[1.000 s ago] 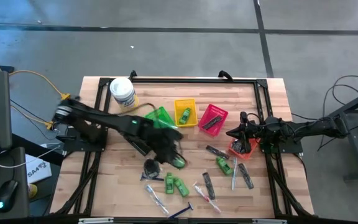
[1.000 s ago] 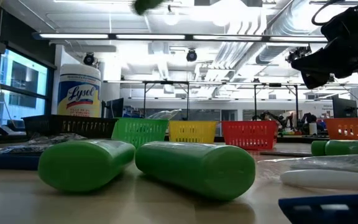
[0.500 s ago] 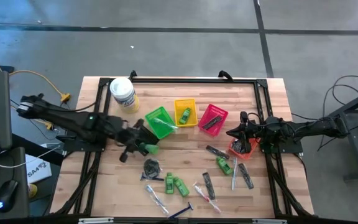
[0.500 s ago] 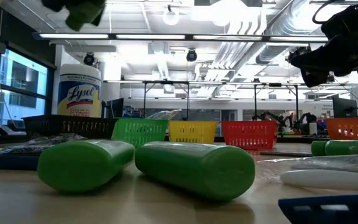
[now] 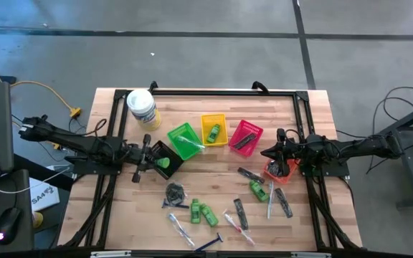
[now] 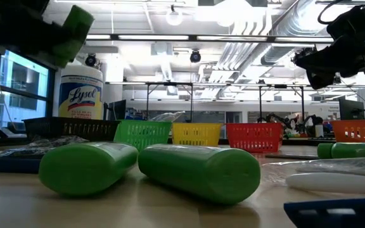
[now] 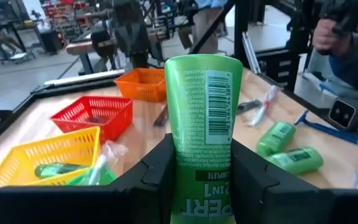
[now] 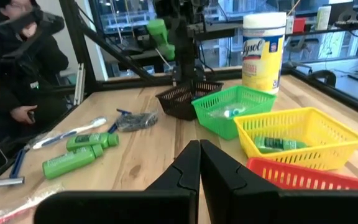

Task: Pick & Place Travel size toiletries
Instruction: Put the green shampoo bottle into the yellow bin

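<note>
**Bottle held high over black basket — drop risk**

Left gripper [image 7: 201, 168] is clamped on a green bottle [image 7: 204, 124], cap end down betw. the fingers, flat end sticking up w/ barcode showing. In the high view the bottle [image 5: 163, 163] sits just over the black basket [image 5: 172, 152], next to the green basket [image 5: 183, 140]. Right gripper [image 8: 199, 163] is pressed together, holding nothing, parked above the orange basket [image 5: 277, 170] on the far side.

Risks, as I judge them:
- Grip is only on the lower part of the bottle; most of it stands free, so a quick wrist turn could tip or slip it out.
- Let go from this height and the bottle may bounce off the basket rim onto the table [image 5: 221, 161], or nudge the light basket.
- Yellow basket [image 5: 214, 129] already holds a green bottle, so the black one may be the wrong bin.
- Loose bottles [image 5: 201, 212], tubes etc. lie near; a low sweep back could scatter them.
</note>
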Controlling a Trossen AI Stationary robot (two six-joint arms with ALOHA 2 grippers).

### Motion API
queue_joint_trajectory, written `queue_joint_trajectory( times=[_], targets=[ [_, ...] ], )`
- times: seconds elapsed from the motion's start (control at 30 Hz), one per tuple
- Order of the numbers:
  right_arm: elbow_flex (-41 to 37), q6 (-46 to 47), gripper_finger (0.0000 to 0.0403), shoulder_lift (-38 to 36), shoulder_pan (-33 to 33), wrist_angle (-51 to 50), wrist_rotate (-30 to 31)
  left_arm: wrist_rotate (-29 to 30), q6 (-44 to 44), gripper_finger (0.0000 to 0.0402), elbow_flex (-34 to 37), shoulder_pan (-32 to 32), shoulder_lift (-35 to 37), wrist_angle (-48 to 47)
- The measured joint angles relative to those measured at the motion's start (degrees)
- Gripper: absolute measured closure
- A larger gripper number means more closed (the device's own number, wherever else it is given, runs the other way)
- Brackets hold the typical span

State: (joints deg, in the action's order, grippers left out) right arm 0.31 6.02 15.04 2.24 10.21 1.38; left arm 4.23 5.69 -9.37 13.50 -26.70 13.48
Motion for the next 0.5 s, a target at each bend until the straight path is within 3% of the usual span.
queue_joint_trajectory(
  times=[0.5],
  targets=[
    [-0.02, 0.24, 0.0399, 0.05, 0.0, -0.17, -0.14, -0.63, 0.25, 0.0299, 2.56, 0.0, 1.1, -1.87]
  ],
)
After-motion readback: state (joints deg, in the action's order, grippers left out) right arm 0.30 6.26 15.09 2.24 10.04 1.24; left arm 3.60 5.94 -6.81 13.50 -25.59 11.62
